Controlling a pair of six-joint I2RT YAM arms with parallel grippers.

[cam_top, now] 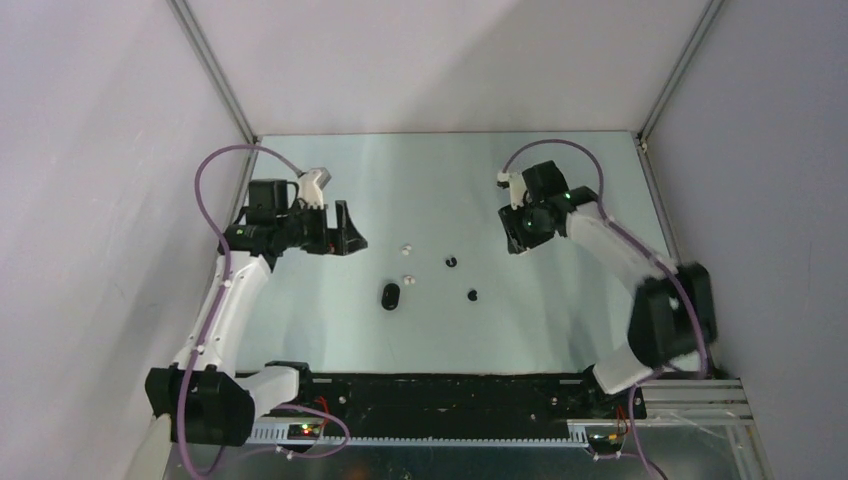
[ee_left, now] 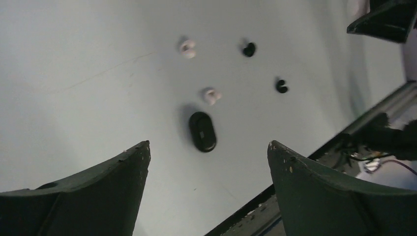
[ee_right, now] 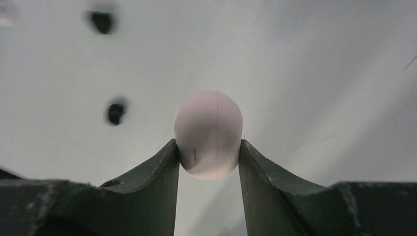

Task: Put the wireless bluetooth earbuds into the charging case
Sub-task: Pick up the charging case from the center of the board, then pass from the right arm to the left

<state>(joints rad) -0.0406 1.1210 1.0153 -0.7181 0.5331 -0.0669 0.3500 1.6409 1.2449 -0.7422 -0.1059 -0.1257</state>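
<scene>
- Four earbuds (cam_top: pixel 407 246) lie loose around the middle of the tabletop (cam_top: pixel 560 330). Two are white and two are black, and none sits in a case.
- The two white buds (ee_left: pixel 187 47) lie one behind the other. The farther one sits alone, and the nearer one is just beside the far end of the black charging case (ee_left: pixel 202 131), apart from it.
- The two black buds (ee_left: pixel 249 49) lie to the right of the white pair, well apart from each other. One is level with the gap between the whites, and the other is closer to the near edge.
- One black charging case lies flat on the tabletop, a little left of centre and toward the near edge. I cannot tell whether its lid is open.
- There are two cases in all. The second is a white case (ee_right: pixel 209 125), oval and smooth.
- The left gripper (cam_top: pixel 345 235) hangs over the left side of the tabletop with its fingers (ee_left: pixel 123 167) spread wide and nothing between them. In its wrist view, the black case and all four buds show beyond the gap.
- The right gripper (cam_top: pixel 520 230) is over the far right part of the tabletop. It pinches the white case between its fingers (ee_right: pixel 157 172), which press on the case's two sides. The case looks lifted off the surface.
</scene>
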